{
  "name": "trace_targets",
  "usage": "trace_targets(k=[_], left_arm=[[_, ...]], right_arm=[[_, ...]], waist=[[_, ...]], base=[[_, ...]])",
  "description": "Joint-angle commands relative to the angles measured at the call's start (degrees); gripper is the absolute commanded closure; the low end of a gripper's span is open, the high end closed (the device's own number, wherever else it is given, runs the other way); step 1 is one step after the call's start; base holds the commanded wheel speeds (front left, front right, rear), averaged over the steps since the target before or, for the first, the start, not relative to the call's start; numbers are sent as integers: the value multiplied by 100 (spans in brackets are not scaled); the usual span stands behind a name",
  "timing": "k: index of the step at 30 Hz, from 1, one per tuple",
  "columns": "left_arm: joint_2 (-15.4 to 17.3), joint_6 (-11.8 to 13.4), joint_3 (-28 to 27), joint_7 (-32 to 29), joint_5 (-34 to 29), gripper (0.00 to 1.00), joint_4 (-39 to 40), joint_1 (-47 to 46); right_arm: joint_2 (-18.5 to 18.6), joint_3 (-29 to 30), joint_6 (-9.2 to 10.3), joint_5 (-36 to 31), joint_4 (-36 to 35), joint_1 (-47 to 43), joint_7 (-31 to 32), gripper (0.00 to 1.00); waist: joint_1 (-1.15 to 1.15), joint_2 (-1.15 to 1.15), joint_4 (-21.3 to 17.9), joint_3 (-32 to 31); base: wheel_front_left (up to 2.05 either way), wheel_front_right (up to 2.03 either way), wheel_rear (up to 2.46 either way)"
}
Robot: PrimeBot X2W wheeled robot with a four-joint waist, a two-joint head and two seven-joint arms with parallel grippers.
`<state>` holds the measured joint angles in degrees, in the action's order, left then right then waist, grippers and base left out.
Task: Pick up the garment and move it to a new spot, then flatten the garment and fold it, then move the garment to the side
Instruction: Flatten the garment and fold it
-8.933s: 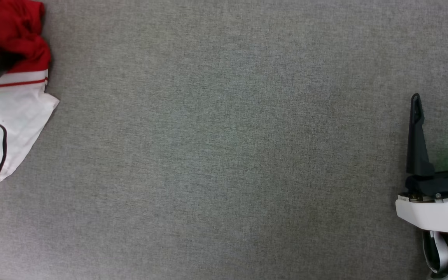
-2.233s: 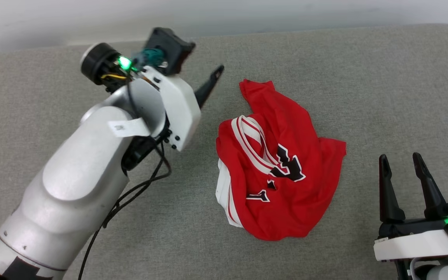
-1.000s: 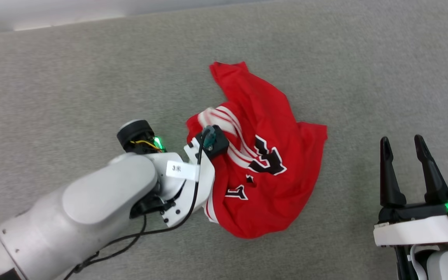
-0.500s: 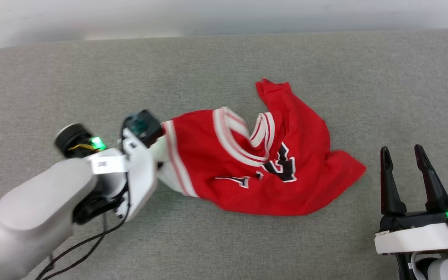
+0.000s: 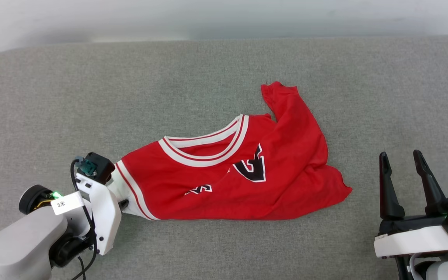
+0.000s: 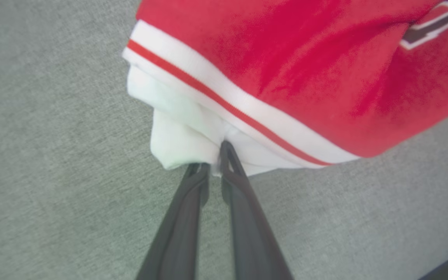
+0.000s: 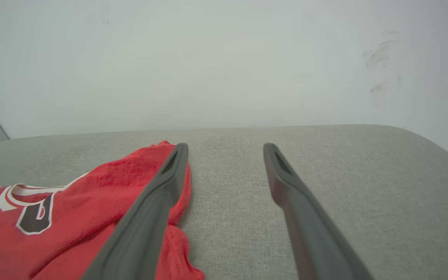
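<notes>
Flattening appears under way: the garment (image 5: 224, 182), red with white trim, is stretched across the middle of the grey padded surface (image 5: 208, 77), its white sleeve (image 6: 177, 144) pinched in the left end effector (image 6: 212, 165). The right end effector (image 5: 401, 163) is held open nearby. Its bunched right half needs spreading next.

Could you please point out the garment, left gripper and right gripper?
garment (image 5: 294, 186), head view, red chest.
left gripper (image 6: 213, 157), left wrist view, between fingertips.
right gripper (image 7: 226, 147), right wrist view, between fingertips.
</notes>
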<state>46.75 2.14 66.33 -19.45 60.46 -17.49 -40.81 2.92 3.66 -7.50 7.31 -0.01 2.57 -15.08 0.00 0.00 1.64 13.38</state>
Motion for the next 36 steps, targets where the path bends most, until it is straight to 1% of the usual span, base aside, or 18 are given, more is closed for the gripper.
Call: trace_targets(k=[1, 3, 5, 9, 10, 12, 14, 18, 21, 24, 26, 29, 31, 34, 35, 36], left_arm=[[-54, 58, -81, 292, -62, 0, -62, 89], [-109, 172, -207, 778, -173, 0, -54, 113], [-106, 370, -351, 1293, -311, 0, 4, 182], [-94, 846, -663, 2257, -447, 0, 220, 394], [-89, 960, -727, 2488, -481, 0, 265, 463], [-127, 1193, -874, 2961, -537, 0, 378, 611], [-193, 1446, -1029, 3264, -622, 0, 485, 750], [-376, 1944, -1517, 3461, -820, 0, 691, 1120], [-609, 2236, -2168, 3473, -1320, 0, 1024, 1460], [-883, 2317, -2803, 3463, -1838, 0, 1308, 1946], [-1096, 2302, -3181, 3464, -2150, 0, 1476, 2246], [-1419, 2200, -3651, 3464, -2567, 0, 1655, 2651], [-1634, 2044, -3886, 3465, -2802, 0, 1726, 2861], [-1939, 1837, -4204, 3465, -3087, 0, 1764, 3051], [-1939, 1837, -4204, 3465, -3087, 0, 1764, 3051], [-2046, 1765, -4308, 3465, -3186, 0, 1767, 3082]], right_arm=[[-8, 11, 2, -96, -26, 25, -13, 0], [-8, 47, 2, -199, -95, 80, -13, 0], [-8, 116, 2, -317, -181, 172, -13, 0], [1, 184, 2, -748, -448, 514, -13, 0], [66, 187, 2, -830, -518, 630, -13, 0], [269, 127, 2, -919, -648, 904, -13, 0], [511, 3, 2, -949, -690, 1190, -13, 0], [1146, -435, 2, -927, -613, 1842, -13, 0], [1642, -892, 3, -803, -397, 2295, -13, 0], [2116, -1460, 2, -542, -36, 2715, 45, 0], [2424, -1916, 3, -231, 202, 3049, 382, 0], [2915, -2752, 4, 314, 399, 3548, 1203, 0], [3188, -3432, 3, 916, 569, 3729, 2073, 0], [3617, -4268, 4, 1848, 559, 4198, 3343, 0], [3617, -4268, 4, 1848, 559, 4198, 3343, 0], [3754, -4535, 4, 2144, 528, 4329, 3738, 0]], waist=[[0, 0, 19, -104], [0, 0, 43, -222], [0, 0, 77, -330], [0, 0, 154, -485], [0, 0, 170, -511], [0, 0, 204, -533], [0, 0, 237, -541], [0, 0, 314, -536], [0, 0, 367, -519], [0, 0, 404, -503], [0, 0, 429, -476], [0, 0, 477, -405], [0, 0, 512, -343], [0, 0, 583, -209], [0, 0, 583, -209], [0, 0, 615, -153]], base=[[0, 0, 0], [0, 0, 0], [0, 0, 0], [0, 0, 0], [0, 0, 0], [0, 0, 0], [0, 0, 0], [0, 0, 0], [0, 0, 0], [0, 0, 0], [0, 0, 0], [0, 0, 0], [0, 0, 0], [0, 0, 0], [0, 0, 0], [0, 0, 0]])
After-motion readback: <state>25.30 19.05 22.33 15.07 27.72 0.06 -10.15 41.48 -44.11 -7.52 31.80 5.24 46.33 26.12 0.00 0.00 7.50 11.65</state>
